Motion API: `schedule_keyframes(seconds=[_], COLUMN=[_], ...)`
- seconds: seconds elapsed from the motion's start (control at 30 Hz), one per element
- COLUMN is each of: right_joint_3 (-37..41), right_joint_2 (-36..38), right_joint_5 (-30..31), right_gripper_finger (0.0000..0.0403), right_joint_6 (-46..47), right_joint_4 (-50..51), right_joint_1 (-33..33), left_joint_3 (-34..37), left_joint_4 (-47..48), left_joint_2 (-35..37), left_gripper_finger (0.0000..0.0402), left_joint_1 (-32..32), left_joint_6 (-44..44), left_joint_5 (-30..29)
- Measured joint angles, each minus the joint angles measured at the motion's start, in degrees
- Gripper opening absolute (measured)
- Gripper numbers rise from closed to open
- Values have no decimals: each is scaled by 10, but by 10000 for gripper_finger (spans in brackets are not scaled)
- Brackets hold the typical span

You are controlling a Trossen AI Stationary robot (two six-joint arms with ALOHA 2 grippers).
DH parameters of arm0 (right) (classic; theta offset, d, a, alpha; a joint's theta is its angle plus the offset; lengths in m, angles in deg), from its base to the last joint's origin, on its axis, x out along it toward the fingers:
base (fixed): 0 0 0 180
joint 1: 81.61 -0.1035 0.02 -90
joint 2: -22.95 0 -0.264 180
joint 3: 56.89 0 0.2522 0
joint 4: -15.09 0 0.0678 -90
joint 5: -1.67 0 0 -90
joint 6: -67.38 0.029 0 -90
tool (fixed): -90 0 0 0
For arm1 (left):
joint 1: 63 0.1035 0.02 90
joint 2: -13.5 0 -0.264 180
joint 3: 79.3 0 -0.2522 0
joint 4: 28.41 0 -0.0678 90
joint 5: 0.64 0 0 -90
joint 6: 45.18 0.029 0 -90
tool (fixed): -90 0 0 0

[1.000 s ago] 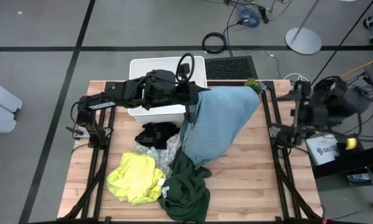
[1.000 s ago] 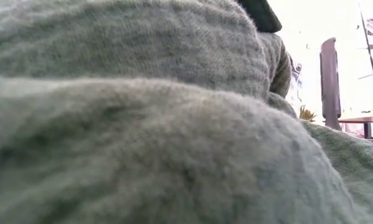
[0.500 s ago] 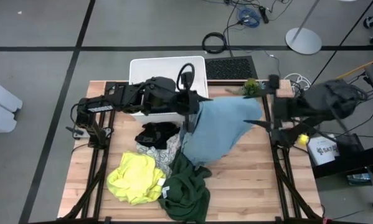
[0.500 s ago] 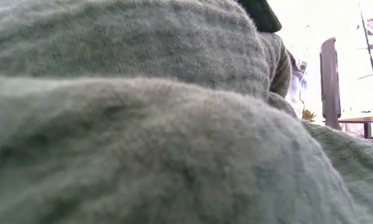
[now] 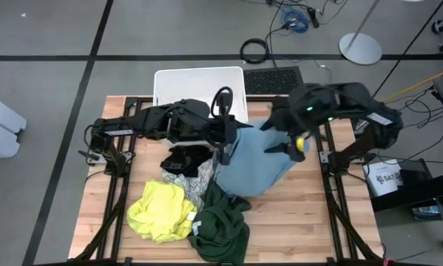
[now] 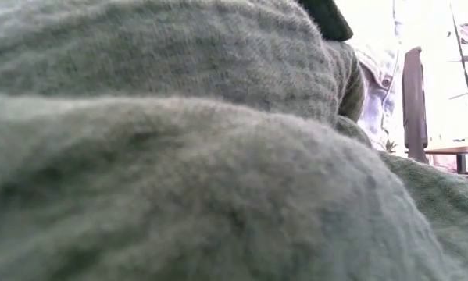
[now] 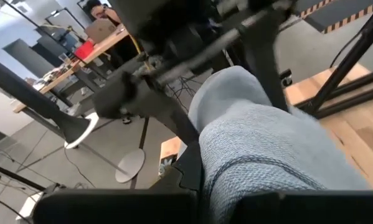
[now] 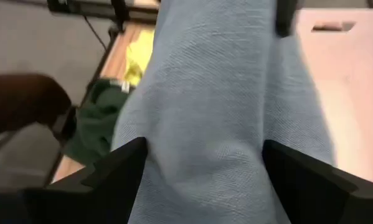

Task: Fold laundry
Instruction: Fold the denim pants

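1. Looking down in the high view: left gripper [image 5: 225, 144] is clamped on the light blue garment [image 5: 258, 162] at its upper left edge, holding it lifted beside the white bin [image 5: 199, 85]. Right gripper [image 5: 280, 137] sits over the garment's upper right part, jaws wide, not clearly gripping cloth.
2. Same view, surroundings: black garment [image 5: 186, 157] and patterned white garment [image 5: 184, 181] lie just left of the blue one; yellow garment [image 5: 160, 210] and dark green garment [image 5: 221, 225] are near the table's front edge. Bare wood table [image 5: 310, 214] is free to the front right.
3. Low view: dark green cloth fills nearly the whole frame, blocking the table; a strip of light blue cloth hangs behind it.
4. Left wrist view: blue cloth bunched between its fingers; the right arm [image 7: 174, 93] crosses close behind.
5. Right wrist view: spread fingers [image 8: 121, 171] straddle the blue cloth; yellow and green garments lie beyond.
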Motion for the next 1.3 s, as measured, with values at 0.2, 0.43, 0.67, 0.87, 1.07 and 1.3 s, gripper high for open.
schedule_keyframes(seconds=[0.2,0.43,0.67,0.87,1.07,1.3], right_joint_3=[0,1,-32,-126,-132,-133], right_joint_2=[-9,-3,-1,3,45,47], right_joint_5=[40,63,121,182,118,104], right_gripper_finger=[250,21,7,7,6,6], right_joint_6=[-48,-82,-27,15,32,69], right_joint_4=[2,15,106,135,96,82], right_joint_1=[0,0,0,-63,-123,-192], left_joint_3=[0,0,-2,-2,-2,15], left_joint_4=[27,32,87,131,113,-20], left_joint_2=[0,1,2,9,10,-13], left_gripper_finger=[20,68,143,172,172,173], left_joint_1=[2,4,5,21,55,133], left_joint_6=[6,11,-56,-73,-95,-199], left_joint_5=[19,33,-38,-36,-35,7])
